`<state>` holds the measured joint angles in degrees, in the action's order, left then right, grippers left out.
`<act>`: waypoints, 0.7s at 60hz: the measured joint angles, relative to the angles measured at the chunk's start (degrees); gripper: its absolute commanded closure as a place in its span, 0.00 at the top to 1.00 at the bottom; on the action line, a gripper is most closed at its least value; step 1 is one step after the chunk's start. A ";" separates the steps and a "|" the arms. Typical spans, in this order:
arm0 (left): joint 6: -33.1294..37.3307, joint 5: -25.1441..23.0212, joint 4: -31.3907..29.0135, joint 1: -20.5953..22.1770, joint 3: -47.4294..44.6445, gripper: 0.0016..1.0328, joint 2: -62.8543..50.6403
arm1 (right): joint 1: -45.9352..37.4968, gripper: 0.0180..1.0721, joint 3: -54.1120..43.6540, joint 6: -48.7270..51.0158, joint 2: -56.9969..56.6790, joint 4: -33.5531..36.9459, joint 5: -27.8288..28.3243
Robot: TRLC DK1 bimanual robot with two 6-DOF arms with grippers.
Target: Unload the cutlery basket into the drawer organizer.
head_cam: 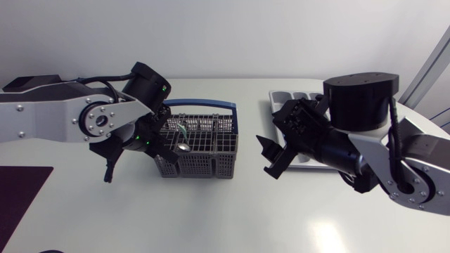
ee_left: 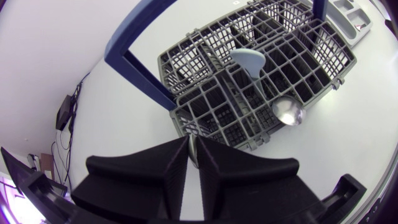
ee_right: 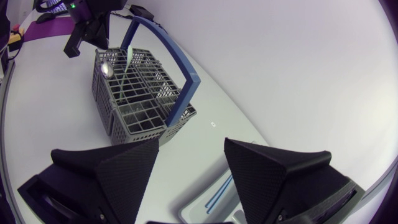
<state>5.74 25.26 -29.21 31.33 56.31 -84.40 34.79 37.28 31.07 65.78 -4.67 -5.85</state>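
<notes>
The cutlery basket point(head_cam: 204, 144), a grey plastic grid under a blue hoop handle point(ee_left: 137, 68), stands near the middle of the bench point(head_cam: 232, 218), toward its rear edge. The drawer organizer point(head_cam: 292, 95) lies near the rear right corner, partly hidden behind the right arm. The left gripper point(ee_left: 193, 144) is at the basket's left front corner, its fingers narrow and apparently pinching a slim metal handle point(ee_left: 193, 152). Only the left wrist view shows that grip; from overhead the arm covers it. A spoon point(ee_left: 289, 112) and a pale flat piece point(ee_left: 249, 61) stand in cells further in. Cutlery like this is probably light, stiff and slick, so the hold belongs on the handle above the grid, with a straight upward pull. The light basket could come up with it if a piece snags. The right gripper point(ee_right: 189, 155) hangs between basket and organizer, fingers wide and empty. Its own view alone shows thin blue pieces point(ee_right: 217, 193) in the organizer.
</notes>
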 measured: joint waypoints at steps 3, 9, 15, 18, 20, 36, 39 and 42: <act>-0.17 0.61 0.04 0.33 0.00 0.06 0.00 | 0.00 0.74 0.00 0.00 -0.09 0.00 0.00; -0.42 1.57 0.39 1.29 0.00 0.04 0.15 | 0.00 0.74 -0.02 0.02 -0.22 0.00 0.00; -0.74 2.73 0.37 2.21 0.00 0.04 1.38 | 0.00 0.74 -0.02 0.02 -0.22 0.00 0.00; -0.81 3.26 0.39 2.51 0.00 0.04 2.27 | 0.00 0.74 0.00 0.02 -0.22 0.00 0.00; -0.79 3.61 0.37 2.69 0.00 0.04 2.86 | 0.00 0.74 0.00 0.02 -0.22 0.00 0.00; -0.61 5.64 -0.87 4.13 0.00 0.04 7.50 | 0.07 0.74 -0.02 0.02 -0.22 0.00 0.02; -0.59 5.81 -1.22 4.42 0.00 0.04 8.44 | 0.15 0.74 -0.02 0.02 -0.22 0.00 0.02; -0.59 5.99 -1.77 4.61 0.02 0.05 9.35 | 0.39 0.74 -0.02 0.00 -0.33 0.02 0.00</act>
<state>5.15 31.24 -30.98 35.94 56.34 -75.05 35.18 37.26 31.07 65.45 -4.64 -5.85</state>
